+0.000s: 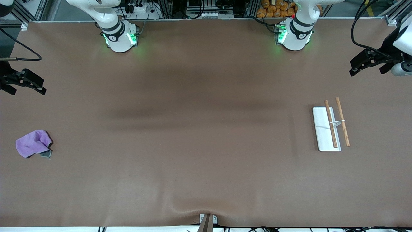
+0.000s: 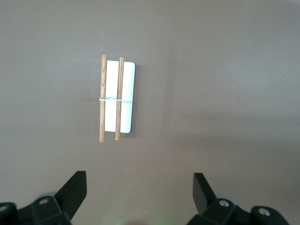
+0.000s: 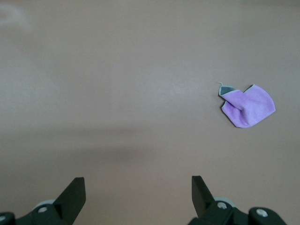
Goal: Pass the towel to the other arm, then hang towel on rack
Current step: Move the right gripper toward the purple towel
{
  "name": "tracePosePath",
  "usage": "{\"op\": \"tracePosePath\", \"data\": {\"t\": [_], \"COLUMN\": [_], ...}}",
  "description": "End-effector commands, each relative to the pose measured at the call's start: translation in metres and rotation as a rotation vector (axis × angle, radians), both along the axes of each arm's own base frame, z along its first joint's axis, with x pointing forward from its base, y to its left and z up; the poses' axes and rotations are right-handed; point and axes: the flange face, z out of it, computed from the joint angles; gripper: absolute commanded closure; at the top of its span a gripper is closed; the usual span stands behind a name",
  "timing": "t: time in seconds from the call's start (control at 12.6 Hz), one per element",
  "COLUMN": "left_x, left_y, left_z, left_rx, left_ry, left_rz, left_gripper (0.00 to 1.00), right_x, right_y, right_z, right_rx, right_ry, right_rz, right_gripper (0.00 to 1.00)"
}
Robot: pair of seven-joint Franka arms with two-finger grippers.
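The towel (image 1: pixel 33 144), a small crumpled purple cloth with a grey edge, lies on the table at the right arm's end; it also shows in the right wrist view (image 3: pixel 249 107). The rack (image 1: pixel 331 125), a white flat base with two brown rods joined by a wire, stands at the left arm's end and shows in the left wrist view (image 2: pixel 117 101). My right gripper (image 1: pixel 27 91) (image 3: pixel 138 185) is open and empty, up over the table edge near the towel. My left gripper (image 1: pixel 367 72) (image 2: pixel 139 180) is open and empty, up near the rack.
The brown table cover (image 1: pixel 206 145) is bare between the towel and the rack. The two arm bases (image 1: pixel 120 37) (image 1: pixel 294 33) stand at the table's back edge. A small mount (image 1: pixel 207 220) sits at the front edge.
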Motion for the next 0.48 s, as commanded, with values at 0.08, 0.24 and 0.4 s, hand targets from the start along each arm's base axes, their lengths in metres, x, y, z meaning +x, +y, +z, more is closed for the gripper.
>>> {"op": "tracePosePath", "data": {"t": [0.08, 0.24, 0.4], "left_x": [-0.003, -0.003, -0.002], "left_y": [0.000, -0.001, 0.001], "left_z": [0.006, 0.006, 0.005], "left_rx": [0.015, 0.021, 0.017], "left_ry": [0.003, 0.004, 0.006], "left_rz": [-0.017, -0.016, -0.015], "left_gripper": [0.00, 0.00, 0.00], "right_x": [0.004, 0.004, 0.010], "right_y": [0.004, 0.002, -0.003], "right_z": [0.007, 0.005, -0.008], "right_rx": [0.008, 0.009, 0.008], "right_ry": [-0.002, 0.003, 0.027], "right_rz": [-0.014, -0.011, -0.015], "right_gripper": [0.00, 0.00, 0.00]}}
